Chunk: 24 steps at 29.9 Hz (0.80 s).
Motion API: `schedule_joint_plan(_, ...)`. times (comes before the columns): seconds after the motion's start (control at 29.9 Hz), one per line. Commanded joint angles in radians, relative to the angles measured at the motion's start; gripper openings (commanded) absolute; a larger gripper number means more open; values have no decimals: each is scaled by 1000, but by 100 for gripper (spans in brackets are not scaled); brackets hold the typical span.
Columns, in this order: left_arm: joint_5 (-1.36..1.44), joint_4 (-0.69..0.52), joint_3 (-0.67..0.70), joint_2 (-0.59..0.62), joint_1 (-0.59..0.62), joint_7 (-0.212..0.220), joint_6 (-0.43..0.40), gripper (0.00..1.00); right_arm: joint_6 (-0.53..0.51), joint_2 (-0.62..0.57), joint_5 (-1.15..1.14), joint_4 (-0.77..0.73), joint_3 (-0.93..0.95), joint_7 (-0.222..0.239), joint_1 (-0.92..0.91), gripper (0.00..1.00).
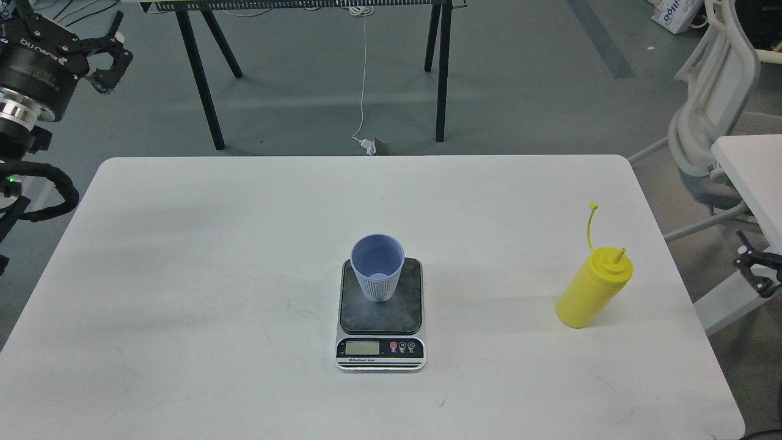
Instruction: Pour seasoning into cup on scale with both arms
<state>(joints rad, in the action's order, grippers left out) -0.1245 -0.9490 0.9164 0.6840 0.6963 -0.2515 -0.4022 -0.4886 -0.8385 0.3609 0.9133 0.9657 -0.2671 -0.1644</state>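
Observation:
The yellow seasoning bottle (pixel 589 293) stands upright on the white table (pixel 214 275) at the right, its cap hanging off on its tether. The light blue cup (pixel 377 269) stands upright on the dark plate of the scale (pixel 391 315) at the table's middle. My left gripper (pixel 117 52) is open and empty, held high off the table's far left corner. My right gripper (pixel 750 263) shows only its fingertips at the right edge of the view, spread apart and empty, off the table and well right of the bottle.
A black-legged table (pixel 208 91) and a white cable (pixel 363 79) are on the floor beyond the far edge. A white chair (pixel 708 110) and another white table (pixel 751 177) stand at the right.

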Motion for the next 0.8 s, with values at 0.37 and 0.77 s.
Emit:
schedule_joint_plan(0.37, -1, 58, -1, -101, -23, -2, -17, 100, 0, 246, -117, -217, -150, 42, -527, 98)
schedule_joint_plan(0.77, -7, 70, 7, -133, -52, -5, -24, 100, 0, 418, -114, -332, -39, 40, -560, 98)
